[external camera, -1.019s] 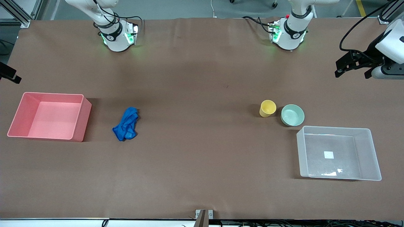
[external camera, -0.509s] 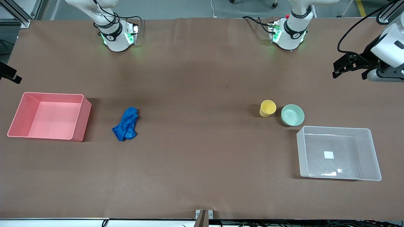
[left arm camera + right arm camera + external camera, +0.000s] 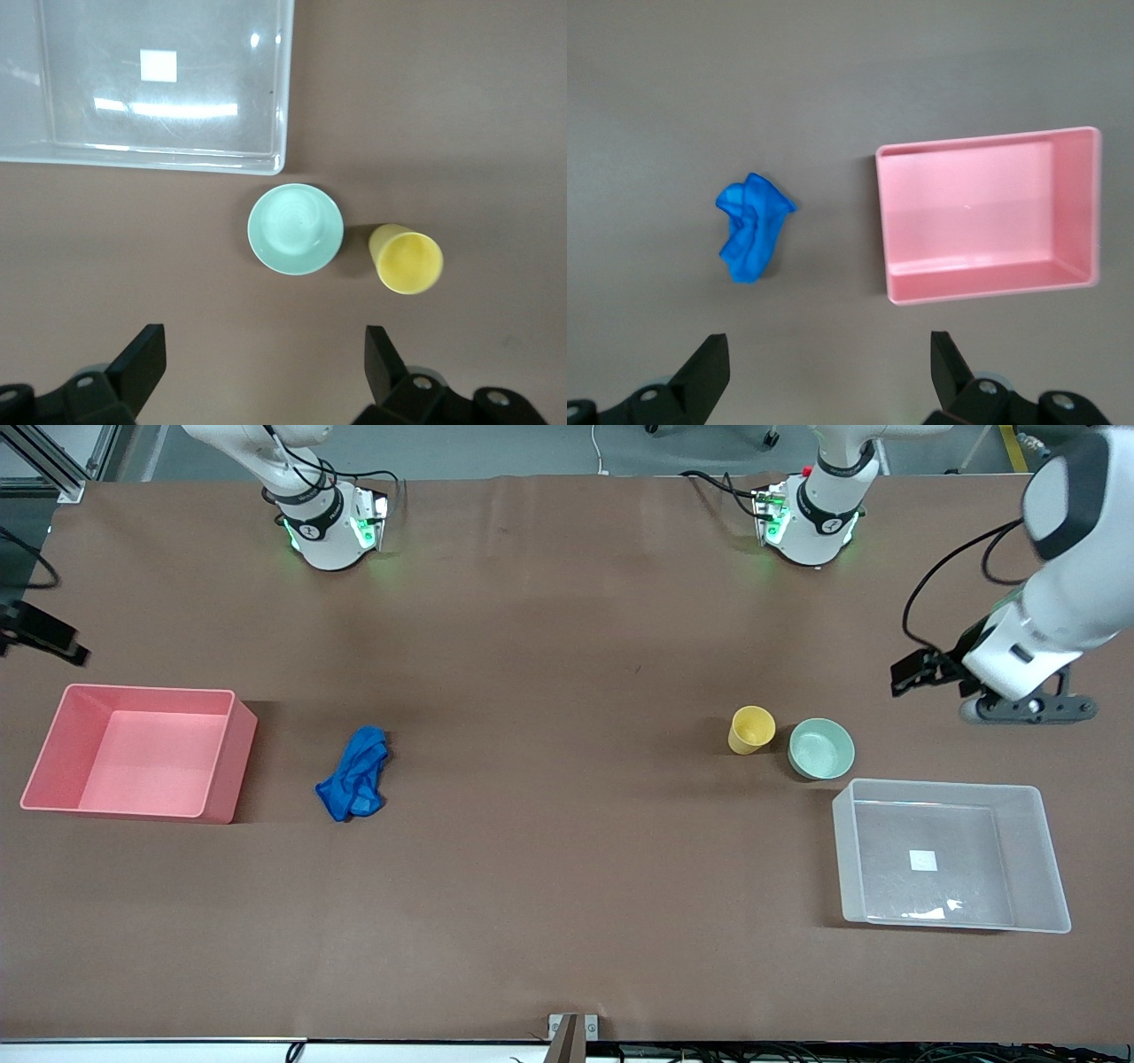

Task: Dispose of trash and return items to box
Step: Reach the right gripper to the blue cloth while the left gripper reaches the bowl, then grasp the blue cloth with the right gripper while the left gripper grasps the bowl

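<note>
The blue cloth (image 3: 354,786) lies crumpled on the table beside the pink bin; it also shows in the right wrist view (image 3: 751,227). The yellow cup (image 3: 751,729) and the mint-green bowl (image 3: 821,748) stand side by side, just farther from the front camera than the clear box (image 3: 939,784), which holds nothing but its white label. The cup (image 3: 407,258), bowl (image 3: 295,228) and box (image 3: 285,88) show in the left wrist view. My left gripper (image 3: 911,670) (image 3: 264,354) is open and empty, high over the table near the bowl. My right gripper (image 3: 62,645) (image 3: 829,359) is open and empty, high by the pink bin.
The pink bin (image 3: 223,766) sits empty at the right arm's end of the table, seen also in the right wrist view (image 3: 983,279). Both arm bases stand at the table's edge farthest from the front camera. Bare brown table lies between the cloth and the cup.
My left arm has swung in over the table and come closer to the bowl and cup. My right gripper has shifted slightly at the table's end. The objects have not moved.
</note>
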Available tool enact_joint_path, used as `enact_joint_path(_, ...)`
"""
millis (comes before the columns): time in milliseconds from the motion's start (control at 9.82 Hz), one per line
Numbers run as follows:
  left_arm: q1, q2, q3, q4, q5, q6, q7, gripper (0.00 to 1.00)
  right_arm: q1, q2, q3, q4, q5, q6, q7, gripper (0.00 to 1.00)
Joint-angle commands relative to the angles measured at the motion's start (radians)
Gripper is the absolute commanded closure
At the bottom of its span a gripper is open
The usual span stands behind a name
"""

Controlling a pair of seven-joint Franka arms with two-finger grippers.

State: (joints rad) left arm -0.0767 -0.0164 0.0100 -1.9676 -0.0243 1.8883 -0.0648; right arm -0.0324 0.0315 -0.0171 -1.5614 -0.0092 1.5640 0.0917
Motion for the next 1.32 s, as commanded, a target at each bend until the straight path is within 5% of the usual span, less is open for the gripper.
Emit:
enact_joint_path(0,0.002,-0.011,0.021,-0.214,0.004,0.194,0.014,0.02,0.011,-0.009,0.084,-0.245,-0.008,0.208,0.112,0.00)
enact_joint_path(306,0.002,0.077,0.021,-0.339,0.004,0.427,0.014,0.02,0.034,0.152,0.134,-0.484,-0.008,0.602,0.149,0.00)
enact_joint_path(509,0.003,0.156,0.021,-0.374,0.004,0.536,0.011,0.05,0.049,0.317,0.134,-0.508,-0.011,0.790,0.168,0.00)
enact_joint_path(815,0.017,0.300,0.021,-0.395,0.003,0.754,-0.013,0.10,0.088,0.419,0.134,-0.514,-0.012,0.939,0.168,0.03)
enact_joint_path(917,0.014,0.331,0.021,-0.393,0.004,0.767,-0.013,0.18,0.088,0.432,0.134,-0.546,-0.046,0.999,0.168,0.12)
enact_joint_path(1019,0.014,0.352,0.021,-0.393,0.004,0.805,-0.013,0.34,0.088,0.432,0.134,-0.575,-0.079,1.036,0.168,0.33)
enact_joint_path(1120,0.014,0.357,0.021,-0.393,0.004,0.813,-0.012,0.74,0.086,0.429,0.135,-0.586,-0.081,1.027,0.160,0.73)
enact_joint_path(1222,0.015,0.366,0.021,-0.387,0.004,0.815,-0.010,0.92,0.086,0.421,0.146,-0.589,-0.081,1.001,0.166,0.90)
